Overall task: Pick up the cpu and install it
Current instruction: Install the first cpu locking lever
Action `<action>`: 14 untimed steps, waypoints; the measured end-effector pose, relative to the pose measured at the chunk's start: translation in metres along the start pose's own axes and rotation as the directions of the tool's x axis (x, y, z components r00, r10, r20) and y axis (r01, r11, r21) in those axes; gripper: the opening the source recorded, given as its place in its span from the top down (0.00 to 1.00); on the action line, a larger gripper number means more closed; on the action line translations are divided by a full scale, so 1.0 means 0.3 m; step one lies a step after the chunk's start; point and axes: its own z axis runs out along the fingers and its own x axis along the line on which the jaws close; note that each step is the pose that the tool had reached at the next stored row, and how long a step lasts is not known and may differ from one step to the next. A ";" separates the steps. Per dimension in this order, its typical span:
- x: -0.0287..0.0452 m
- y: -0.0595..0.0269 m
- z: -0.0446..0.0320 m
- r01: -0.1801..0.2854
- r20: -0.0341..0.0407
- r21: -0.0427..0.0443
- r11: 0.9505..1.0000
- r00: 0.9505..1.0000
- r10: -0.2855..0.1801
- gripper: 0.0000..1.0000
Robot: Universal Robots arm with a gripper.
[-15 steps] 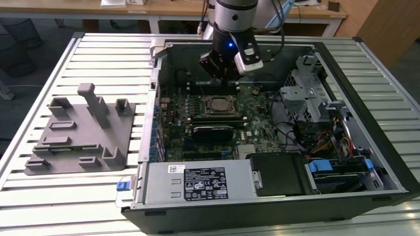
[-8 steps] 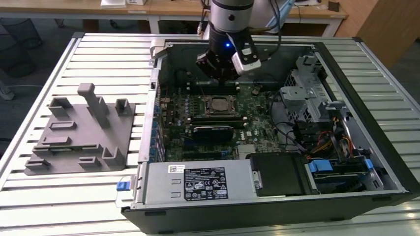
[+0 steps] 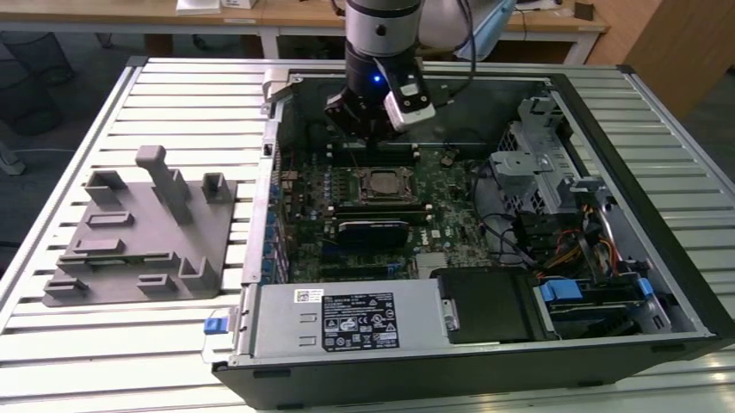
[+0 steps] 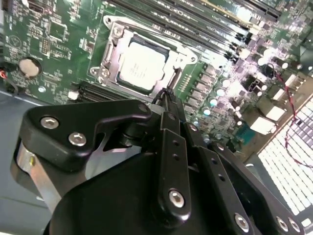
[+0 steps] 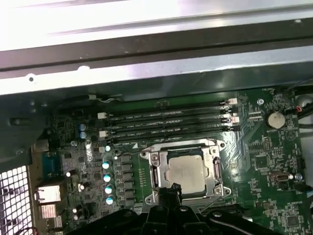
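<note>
Cpu (image 4: 141, 65) seated in socket (image 4: 182, 50), gripper (image 4: 165, 96) just beside, seemingly apart

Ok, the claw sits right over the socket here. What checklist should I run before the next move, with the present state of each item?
1. CPU lying in the socket: ok, its silver top sits inside the metal frame in both wrist views.
2. CPU level in the frame: cannot tell.
3. Claw free of the CPU: ok, its tips are at the frame's edge, nothing between them.
4. Claw clear of the memory slots: ok.
5. Socket frame latched down: cannot tell.
6. Grey holder block out of the way: ok, it rests outside the computer case.
</note>
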 end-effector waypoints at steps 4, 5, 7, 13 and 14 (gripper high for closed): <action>0.003 -0.001 0.001 0.050 -0.002 0.000 0.999 0.999 -0.050 0.89; 0.011 -0.002 0.001 0.051 -0.002 0.000 0.999 0.999 -0.051 0.89; 0.035 -0.005 0.001 0.051 0.000 0.000 0.999 0.999 -0.051 0.89; 0.101 -0.013 0.002 0.052 0.003 -0.001 0.999 0.999 -0.052 0.89; 0.112 -0.014 0.003 0.052 0.003 -0.001 0.999 0.999 -0.052 0.89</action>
